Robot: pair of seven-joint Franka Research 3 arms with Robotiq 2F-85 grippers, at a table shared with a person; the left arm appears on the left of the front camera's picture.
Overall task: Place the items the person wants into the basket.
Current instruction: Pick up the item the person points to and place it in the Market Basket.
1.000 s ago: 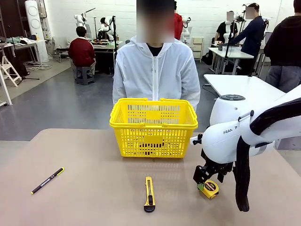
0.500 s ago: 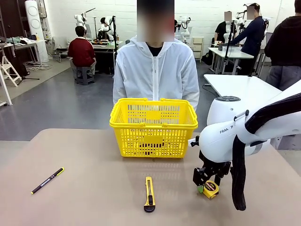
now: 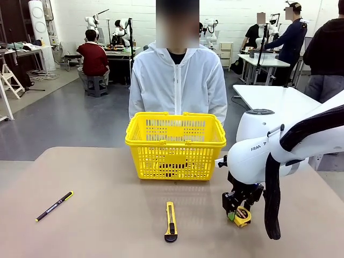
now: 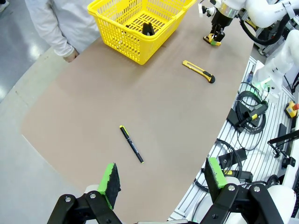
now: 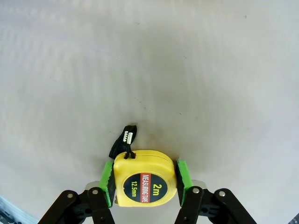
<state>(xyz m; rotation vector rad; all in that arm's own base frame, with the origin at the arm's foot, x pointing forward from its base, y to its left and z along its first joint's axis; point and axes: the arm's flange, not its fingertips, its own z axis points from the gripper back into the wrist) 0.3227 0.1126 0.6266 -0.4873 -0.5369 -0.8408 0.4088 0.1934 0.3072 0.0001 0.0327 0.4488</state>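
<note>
The small yellow tape measure lies on the table at the right. My right gripper is shut on it. In the right wrist view the green pads press both sides of the tape measure, which rests on the tabletop with its black strap in front. The yellow basket stands at the far middle in front of the person. A dark object lies inside the basket; what it is I cannot tell. My left gripper hangs open high over the table's left end.
A black pen with a yellow tip lies at the left, and it also shows in the left wrist view. A long yellow utility knife lies at the front middle. Cables and frame parts line the table's near edge.
My right gripper has closed on the tape measure and the arm has lowered slightly. The left arm, pen, knife and basket have not moved.
</note>
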